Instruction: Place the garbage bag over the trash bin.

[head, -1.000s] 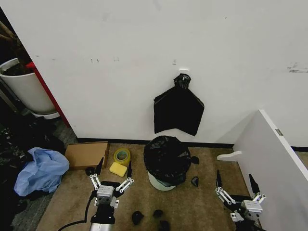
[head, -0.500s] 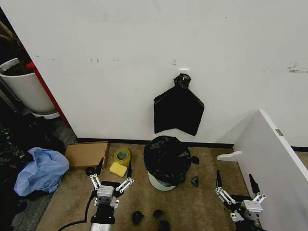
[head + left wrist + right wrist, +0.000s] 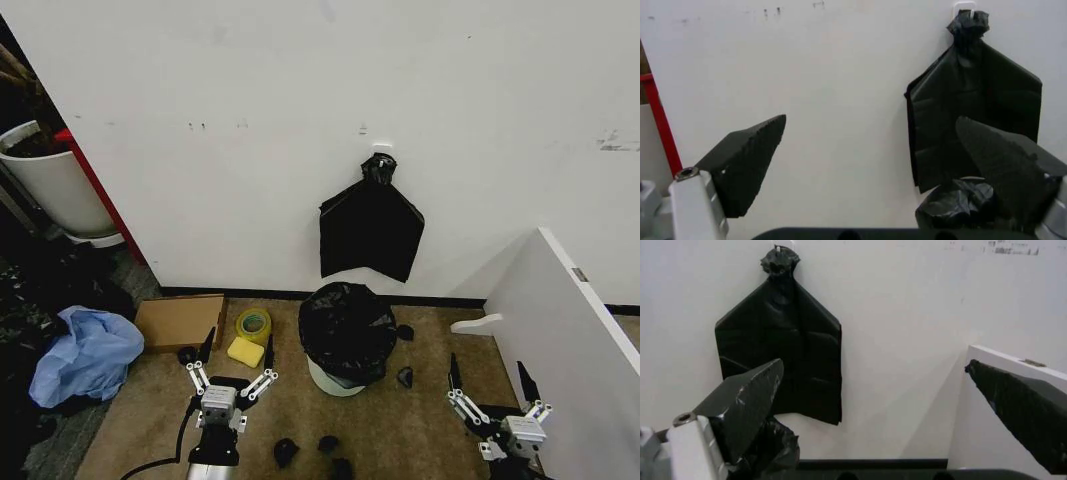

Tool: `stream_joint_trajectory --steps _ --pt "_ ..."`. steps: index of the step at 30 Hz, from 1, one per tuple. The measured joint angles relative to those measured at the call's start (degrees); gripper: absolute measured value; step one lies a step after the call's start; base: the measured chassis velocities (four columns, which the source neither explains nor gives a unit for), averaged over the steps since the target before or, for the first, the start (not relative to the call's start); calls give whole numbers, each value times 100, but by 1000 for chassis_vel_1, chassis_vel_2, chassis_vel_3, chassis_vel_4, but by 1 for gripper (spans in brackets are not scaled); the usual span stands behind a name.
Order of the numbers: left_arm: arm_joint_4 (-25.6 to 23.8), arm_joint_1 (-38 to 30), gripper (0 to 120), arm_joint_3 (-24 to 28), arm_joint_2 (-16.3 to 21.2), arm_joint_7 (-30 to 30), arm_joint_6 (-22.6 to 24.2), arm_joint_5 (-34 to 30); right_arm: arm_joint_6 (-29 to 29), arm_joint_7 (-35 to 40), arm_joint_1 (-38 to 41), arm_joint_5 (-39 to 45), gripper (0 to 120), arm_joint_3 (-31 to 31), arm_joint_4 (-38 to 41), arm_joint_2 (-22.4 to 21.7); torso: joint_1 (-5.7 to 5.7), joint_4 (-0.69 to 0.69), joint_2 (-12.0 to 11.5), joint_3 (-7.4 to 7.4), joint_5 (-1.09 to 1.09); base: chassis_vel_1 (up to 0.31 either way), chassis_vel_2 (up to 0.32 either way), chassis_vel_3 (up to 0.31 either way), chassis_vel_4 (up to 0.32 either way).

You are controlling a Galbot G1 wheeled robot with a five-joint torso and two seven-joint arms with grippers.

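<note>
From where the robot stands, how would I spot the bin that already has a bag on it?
Look along the white wall to the flat black bag bundle hanging from a hook. On the floor directly below stands the trash bin, its top draped in the wrinkly black garbage bag; unlike the larger white planter far left, it is small.

You are seeing one garbage bag (image 3: 346, 326), one trash bin (image 3: 335, 378), one hanging bag bundle (image 3: 370, 232), one tape roll (image 3: 253, 323), one sponge (image 3: 245, 351) and two grippers

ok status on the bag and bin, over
Left gripper and right gripper open, raised, empty, either side of bin. Bag already draped over bin. Small black scraps on floor nearby.
</note>
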Motion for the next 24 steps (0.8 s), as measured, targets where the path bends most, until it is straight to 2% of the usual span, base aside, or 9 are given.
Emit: stream_joint_trajectory --steps 24 --pt "3 -25 100 -3 -1 4 21 -24 0 0 0 0 100 0 0 0 0 1 2 0 0 0 0 0 0"
